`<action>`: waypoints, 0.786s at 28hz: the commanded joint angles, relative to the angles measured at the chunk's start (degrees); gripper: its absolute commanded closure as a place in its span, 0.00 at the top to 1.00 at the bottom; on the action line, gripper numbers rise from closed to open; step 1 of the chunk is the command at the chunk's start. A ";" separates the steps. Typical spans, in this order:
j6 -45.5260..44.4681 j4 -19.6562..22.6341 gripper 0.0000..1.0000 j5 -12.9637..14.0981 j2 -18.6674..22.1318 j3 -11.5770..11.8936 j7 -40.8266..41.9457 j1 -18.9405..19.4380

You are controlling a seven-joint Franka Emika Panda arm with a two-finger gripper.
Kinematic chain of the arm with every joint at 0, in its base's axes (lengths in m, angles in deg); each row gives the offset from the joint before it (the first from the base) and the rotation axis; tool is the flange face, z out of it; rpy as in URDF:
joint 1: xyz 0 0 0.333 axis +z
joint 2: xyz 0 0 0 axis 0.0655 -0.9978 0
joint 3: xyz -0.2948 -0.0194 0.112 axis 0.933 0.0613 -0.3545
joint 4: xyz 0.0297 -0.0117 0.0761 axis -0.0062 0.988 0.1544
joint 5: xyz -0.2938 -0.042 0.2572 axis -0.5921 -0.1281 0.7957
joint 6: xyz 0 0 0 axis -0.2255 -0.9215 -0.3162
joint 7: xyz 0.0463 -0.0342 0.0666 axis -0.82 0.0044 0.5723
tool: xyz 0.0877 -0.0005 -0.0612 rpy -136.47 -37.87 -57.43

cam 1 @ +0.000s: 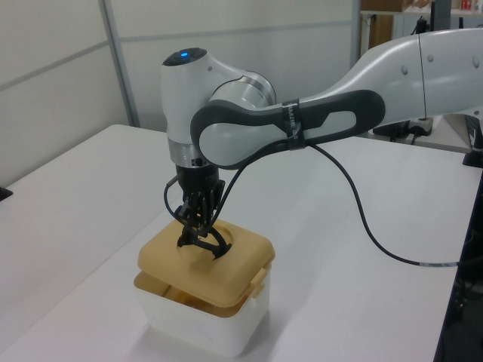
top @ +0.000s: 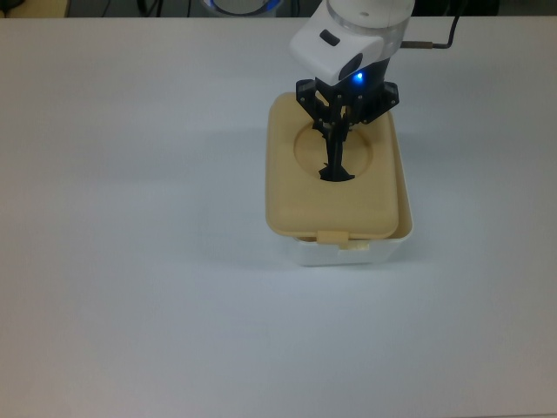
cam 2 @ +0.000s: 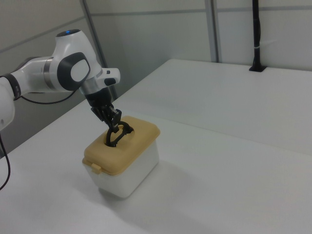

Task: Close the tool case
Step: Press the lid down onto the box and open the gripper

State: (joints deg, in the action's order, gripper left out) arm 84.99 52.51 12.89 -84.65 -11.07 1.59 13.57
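Note:
The tool case is a white tub [top: 348, 252] with a beige lid [top: 300, 196] held almost squarely over it. The lid sits a little toward the top view's left, so the tub's right rim [top: 406, 205] still shows. My gripper [top: 336, 150] comes straight down into the lid's round recess and is shut on the black handle [top: 335, 172]. In the left view the lid [cam 1: 226, 269] rides slightly above the tub [cam 1: 200, 329], with a thin gap along the near edge under the gripper [cam 1: 196, 231]. The right view shows the lid [cam 2: 134, 145], tub [cam 2: 134, 176] and gripper [cam 2: 114, 130].
The case stands on a white table [top: 130, 261]. A black cable [cam 1: 364, 207] hangs from the arm across the table in the left view. In the right view a black post [cam 2: 256, 34] stands at the table's far edge.

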 commanded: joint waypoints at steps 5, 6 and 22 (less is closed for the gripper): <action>0.49 1.27 0.00 -0.68 0.30 0.60 -1.29 2.71; 0.49 1.45 0.00 -0.68 0.38 0.60 -1.29 2.80; 0.58 1.27 0.00 -0.42 0.30 0.78 -1.38 2.71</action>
State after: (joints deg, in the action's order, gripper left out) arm 84.99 53.13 12.89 -85.10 -10.94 1.50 15.72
